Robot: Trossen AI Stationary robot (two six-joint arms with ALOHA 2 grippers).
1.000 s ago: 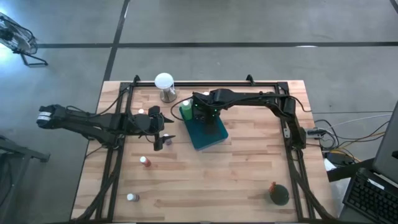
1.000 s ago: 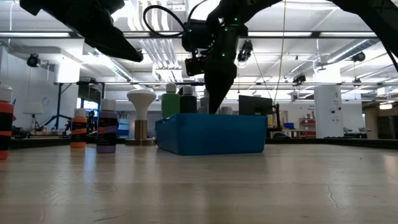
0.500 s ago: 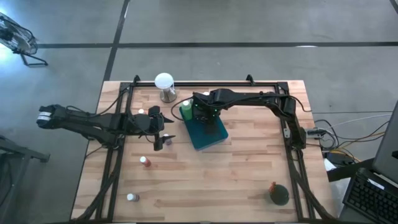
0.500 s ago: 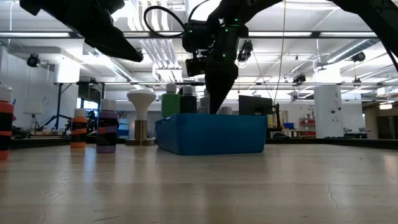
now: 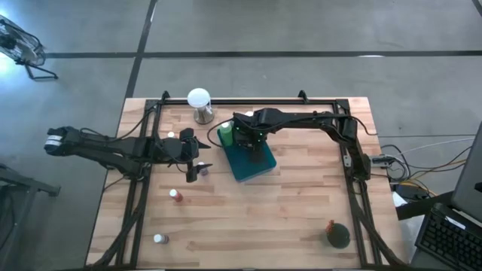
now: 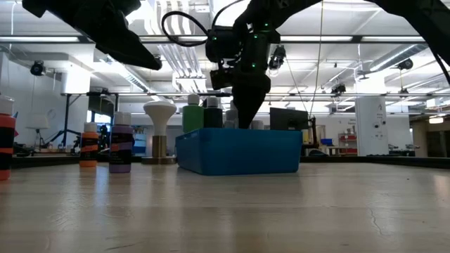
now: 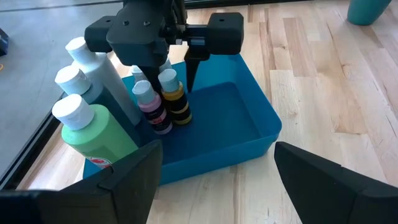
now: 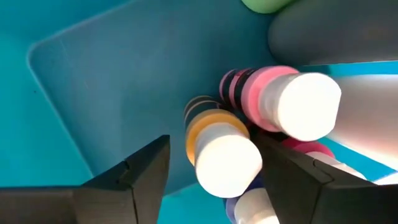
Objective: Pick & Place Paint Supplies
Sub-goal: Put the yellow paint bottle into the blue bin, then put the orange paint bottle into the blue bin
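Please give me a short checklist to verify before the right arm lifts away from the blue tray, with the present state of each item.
1. Right gripper open around the yellow bottle: ok, fingers stand apart on both sides of its cap.
2. Yellow bottle upright inside the blue tray: ok.
3. Pink bottle beside it upright: ok.
4. Fingers clear of the yellow bottle's sides: cannot tell.
5. Left gripper open, holding nothing, waiting near the tray: ok.
6. Bottles left on the table: not ok, the purple bottle and the orange bottle stand outside.
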